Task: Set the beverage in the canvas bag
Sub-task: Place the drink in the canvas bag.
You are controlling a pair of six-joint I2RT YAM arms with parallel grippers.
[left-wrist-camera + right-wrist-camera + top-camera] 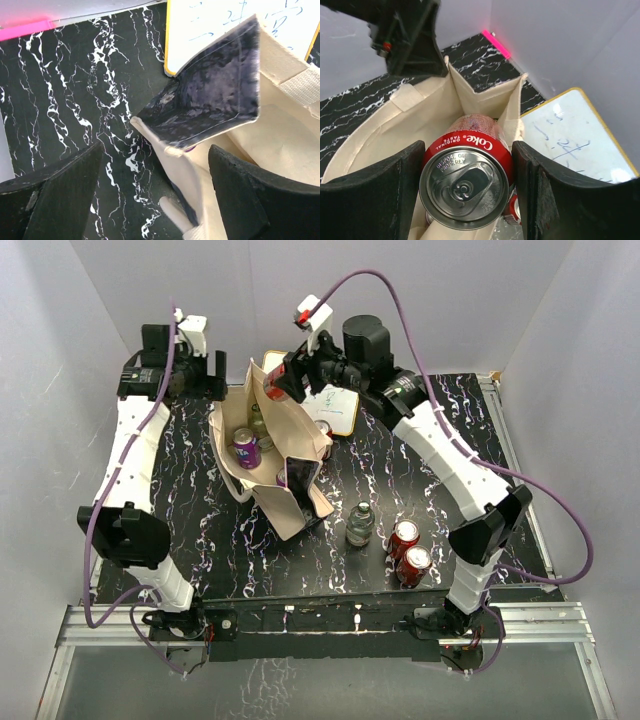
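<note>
Coke can (464, 186) between right gripper (465, 197) fingers (370, 200), above bag (380, 125)

I'm seeing the table (230, 550) showing black with white marble veins. The canvas bag (272, 502) is showing beige, with a dark purple-black panel on its side. The cola can (465, 185) is gleaming red with white lettering and a silver top. A second can (246, 448) inside the bag is showing purple; the board (575, 135) is reading white, yellow-edged, with blue scribbles. A strip (495, 44) at the table's far edge is glowing pink.
</note>
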